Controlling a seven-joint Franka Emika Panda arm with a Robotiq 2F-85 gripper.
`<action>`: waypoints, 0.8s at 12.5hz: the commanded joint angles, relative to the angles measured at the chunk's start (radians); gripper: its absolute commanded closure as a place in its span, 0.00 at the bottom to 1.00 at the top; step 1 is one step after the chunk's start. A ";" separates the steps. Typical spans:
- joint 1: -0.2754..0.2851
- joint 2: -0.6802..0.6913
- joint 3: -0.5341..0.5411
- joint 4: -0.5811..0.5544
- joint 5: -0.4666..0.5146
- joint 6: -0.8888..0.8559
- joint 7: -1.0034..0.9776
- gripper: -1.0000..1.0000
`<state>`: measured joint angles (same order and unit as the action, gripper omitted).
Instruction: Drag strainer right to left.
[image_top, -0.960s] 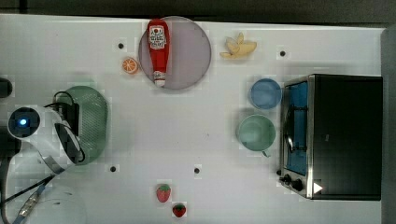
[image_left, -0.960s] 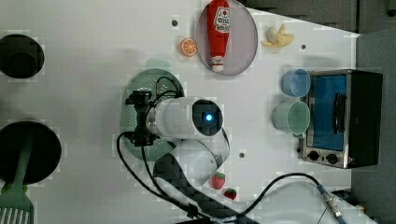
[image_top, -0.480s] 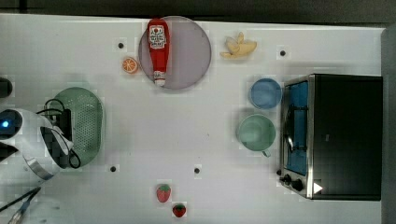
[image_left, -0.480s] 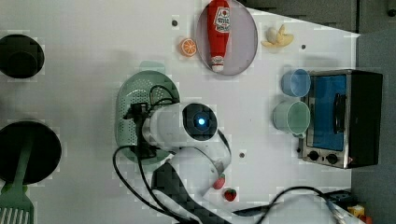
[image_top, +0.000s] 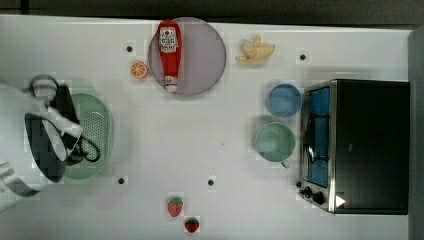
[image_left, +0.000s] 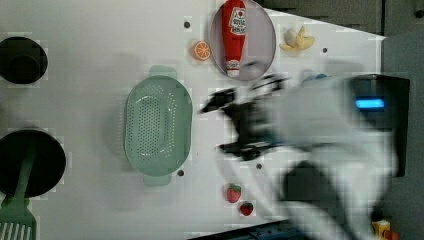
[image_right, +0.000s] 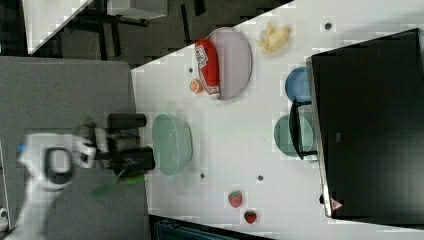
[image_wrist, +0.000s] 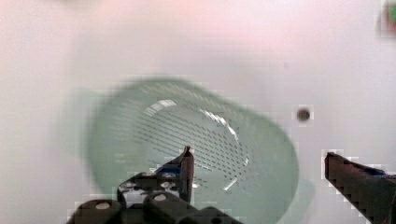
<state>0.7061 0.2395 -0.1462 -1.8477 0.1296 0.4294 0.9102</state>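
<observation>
Top view: strainer (image_top: 97, 135) near table's (image_top: 210, 135) left edge

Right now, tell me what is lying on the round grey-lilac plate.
A red ketchup bottle lies on the plate, cap toward the table's middle, along the plate's left part in the top view. The rest of the plate is bare. What the bottle covers cannot be seen.

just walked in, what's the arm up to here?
A Franka arm is working on the mint-green strainer, which sits at the top view's left end of the white table. Its hand is open and empty above the strainer, holding nothing. The ketchup bottle lies on the plate; two cups sit by the toaster oven.
</observation>
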 joint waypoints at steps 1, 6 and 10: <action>-0.097 -0.208 -0.146 0.036 0.004 -0.142 -0.335 0.00; -0.138 -0.399 -0.376 0.037 -0.234 -0.320 -0.751 0.00; -0.149 -0.470 -0.481 0.034 -0.244 -0.357 -0.777 0.00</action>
<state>0.5107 -0.2883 -0.7017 -1.7842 -0.1239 0.1057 0.2279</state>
